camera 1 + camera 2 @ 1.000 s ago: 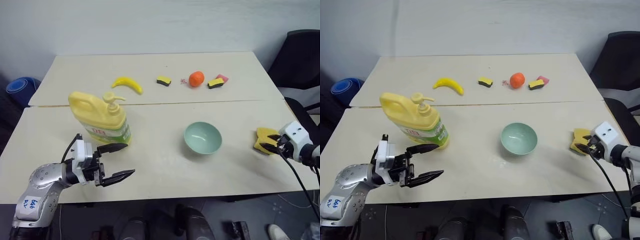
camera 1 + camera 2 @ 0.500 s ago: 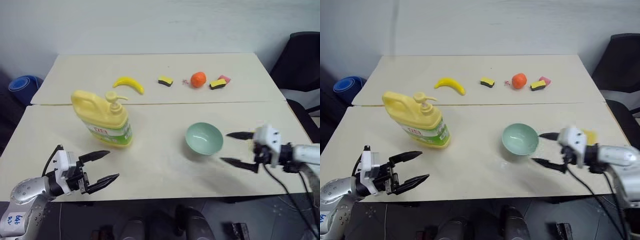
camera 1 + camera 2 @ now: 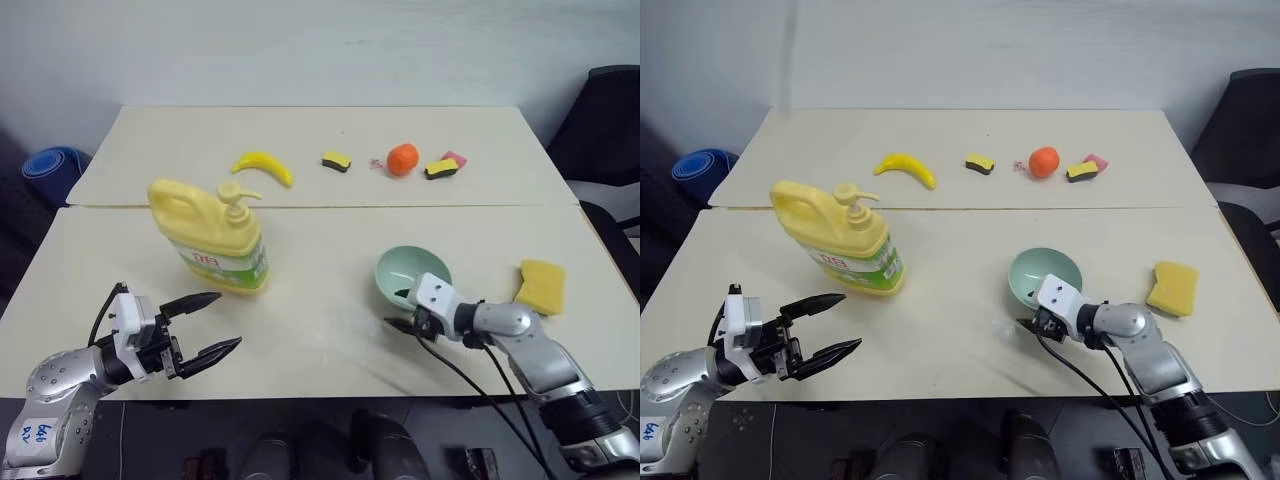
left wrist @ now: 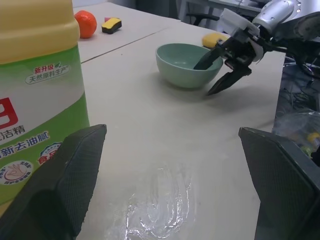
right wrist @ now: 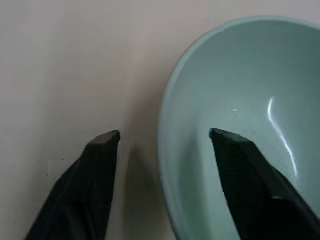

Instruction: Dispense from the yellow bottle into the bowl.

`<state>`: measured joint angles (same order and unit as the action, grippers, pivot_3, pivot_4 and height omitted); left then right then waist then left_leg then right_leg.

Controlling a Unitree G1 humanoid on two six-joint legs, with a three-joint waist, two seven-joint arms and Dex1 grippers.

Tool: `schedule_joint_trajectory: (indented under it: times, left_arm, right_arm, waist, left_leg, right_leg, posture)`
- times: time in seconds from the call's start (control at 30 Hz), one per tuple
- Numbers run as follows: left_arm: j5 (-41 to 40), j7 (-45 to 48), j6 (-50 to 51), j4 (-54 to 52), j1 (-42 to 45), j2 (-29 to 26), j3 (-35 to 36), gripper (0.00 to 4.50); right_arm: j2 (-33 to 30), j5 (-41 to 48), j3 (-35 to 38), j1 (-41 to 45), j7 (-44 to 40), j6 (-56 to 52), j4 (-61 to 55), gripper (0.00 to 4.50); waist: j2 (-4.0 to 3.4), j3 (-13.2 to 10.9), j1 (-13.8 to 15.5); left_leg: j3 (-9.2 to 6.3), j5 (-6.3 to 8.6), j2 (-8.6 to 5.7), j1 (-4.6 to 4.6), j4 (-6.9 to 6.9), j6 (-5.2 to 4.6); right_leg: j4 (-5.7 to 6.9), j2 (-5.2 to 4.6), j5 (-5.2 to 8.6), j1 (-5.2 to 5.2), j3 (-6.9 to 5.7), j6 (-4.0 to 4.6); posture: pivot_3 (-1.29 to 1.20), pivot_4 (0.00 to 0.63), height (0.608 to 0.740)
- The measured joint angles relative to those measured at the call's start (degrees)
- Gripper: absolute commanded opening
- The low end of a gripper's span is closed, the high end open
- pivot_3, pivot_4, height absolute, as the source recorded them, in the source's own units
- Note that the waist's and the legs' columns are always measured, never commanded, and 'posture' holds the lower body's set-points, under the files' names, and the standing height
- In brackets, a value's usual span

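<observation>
The yellow bottle [image 3: 210,238], a big jug with a pump top and a green label, stands upright on the left of the table. My left gripper [image 3: 206,326] hovers open in front of it, nothing between its fingers. The pale green bowl [image 3: 414,272] sits right of centre. My right gripper [image 3: 398,308] is at the bowl's near edge and open. In the right wrist view one finger [image 5: 100,160] is outside the bowl [image 5: 240,90] and the other is inside it, astride the rim with gaps showing. The left wrist view shows the yellow bottle [image 4: 35,75], the bowl [image 4: 184,64] and the right gripper [image 4: 220,67].
A yellow sponge [image 3: 541,286] lies right of the bowl. Along the far table sit a banana [image 3: 263,165], a small sponge [image 3: 336,160], an orange [image 3: 402,159] and another sponge [image 3: 441,167]. A black chair [image 3: 612,110] stands at the right, a blue roll [image 3: 45,165] at the left.
My right gripper left the yellow sponge, swung left to the bowl and narrowed from wide open to straddle its rim. The left gripper drifted slightly and stays open.
</observation>
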<state>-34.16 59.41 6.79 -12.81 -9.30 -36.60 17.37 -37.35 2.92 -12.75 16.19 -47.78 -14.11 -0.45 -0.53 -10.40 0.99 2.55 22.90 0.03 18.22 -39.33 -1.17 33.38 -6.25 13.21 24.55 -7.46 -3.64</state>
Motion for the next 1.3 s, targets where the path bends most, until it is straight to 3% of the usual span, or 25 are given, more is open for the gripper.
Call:
schedule_joint_trajectory:
  times: [0.17, 0.2, 0.37, 0.53, 0.63, 0.73, 0.83, 1.03, 1.3]
  left_arm:
    - [-0.5, -2.3, 0.5, -1.0, -1.2, 0.7, 1.5, 4.5]
    - [-0.7, -2.5, 0.7, -1.4, -1.9, 0.6, 2.4, 4.5]
    - [-6.6, -6.1, 5.5, -5.6, -4.7, -0.8, 10.3, 4.5]
    - [-24.0, -9.7, 17.5, -9.2, -1.8, -8.9, 22.1, 2.88]
    - [-27.9, -11.9, 20.2, -8.1, 7.3, -13.1, 24.3, 1.88]
    - [-27.0, -13.0, 20.9, -5.7, 16.2, -15.5, 21.2, 0.89]
    - [-23.4, -13.1, 21.1, -2.9, 25.2, -15.6, 12.7, 0.02]
    - [-15.0, -16.6, 21.5, 0.5, 38.3, -11.3, -0.1, 0.02]
    - [-7.3, -17.3, 22.2, 4.8, 41.7, -9.4, -6.2, 0.02]
  right_arm:
    - [1.1, -1.4, -0.5, 1.6, 0.1, 1.8, 0.8, 0.2]
    - [1.2, -1.5, -0.5, 2.0, 0.0, 2.0, 0.8, 0.03]
    - [1.4, 0.9, -0.7, 4.3, -5.0, 1.4, -0.8, 0.03]
    - [0.1, 5.7, -3.7, 17.0, -16.3, -3.2, -10.2, 0.0]
    - [1.0, 6.9, -5.9, 24.0, -19.8, -7.1, -12.5, 0.0]
    - [2.3, 7.8, -8.9, 27.9, -22.2, -10.2, -13.1, 0.0]
    - [3.3, 7.7, -10.8, 31.6, -23.2, -12.6, -12.6, 0.0]
    - [4.6, 7.1, -13.0, 36.7, -24.0, -15.8, -12.1, 0.0]
    - [8.9, 5.5, -14.1, 41.8, -23.0, -16.5, -6.2, 0.0]
  waist:
    - [0.01, 0.0, -0.4]
    - [0.02, 0.0, -0.5]
    - [0.13, 0.0, -1.0]
    - [0.08, -0.1, -1.2]
    - [0.11, -0.1, -0.5]
    - [0.17, -0.1, -0.3]
    - [0.19, -0.1, -0.4]
    - [0.26, -0.1, -1.1]
    - [0.28, -0.1, -2.3]
  left_leg:
    - [-0.01, 0.0, 0.03, 0.01, 0.0, 0.0]
    - [-0.01, 0.0, 0.03, 0.0, 0.0, 0.0]
    - [-0.1, -0.01, 0.07, 0.05, 0.0, 0.01]
    - [-0.25, -0.04, 0.1, -0.01, 0.0, 0.1]
    - [-0.46, -0.07, 0.01, 0.05, -0.01, 0.14]
    - [-0.44, -0.11, -0.12, 0.11, -0.01, 0.08]
    - [-0.39, -0.17, -0.26, 0.15, -0.01, -0.03]
    - [-0.31, -0.19, -0.24, 0.16, -0.02, -0.01]
    - [-0.25, -0.31, 0.01, 0.13, -0.01, 0.28]
  right_leg:
    - [0.03, 0.01, 0.0, 0.0, -0.01, 0.0]
    - [0.03, 0.01, 0.0, -0.02, -0.01, 0.0]
    - [0.01, 0.01, 0.0, 0.0, -0.04, 0.0]
    - [0.05, 0.02, 0.04, 0.0, -0.1, 0.07]
    - [0.06, 0.0, 0.05, -0.06, -0.24, 0.09]
    - [0.03, -0.02, 0.04, -0.05, -0.24, 0.07]
    - [0.04, 0.01, 0.0, -0.03, -0.25, 0.0]
    - [0.05, 0.16, -0.02, -0.01, -0.28, -0.04]
    - [0.11, 0.49, -0.02, 0.03, -0.21, -0.03]
  posture:
    - [0.0, 0.15, 0.74]
    - [0.0, 0.15, 0.74]
    - [0.0, 0.15, 0.74]
    - [0.0, 0.15, 0.74]
    - [0.0, 0.15, 0.74]
    - [0.0, 0.15, 0.74]
    - [0.0, 0.15, 0.74]
    - [0.0, 0.15, 0.74]
    - [0.0, 0.15, 0.74]
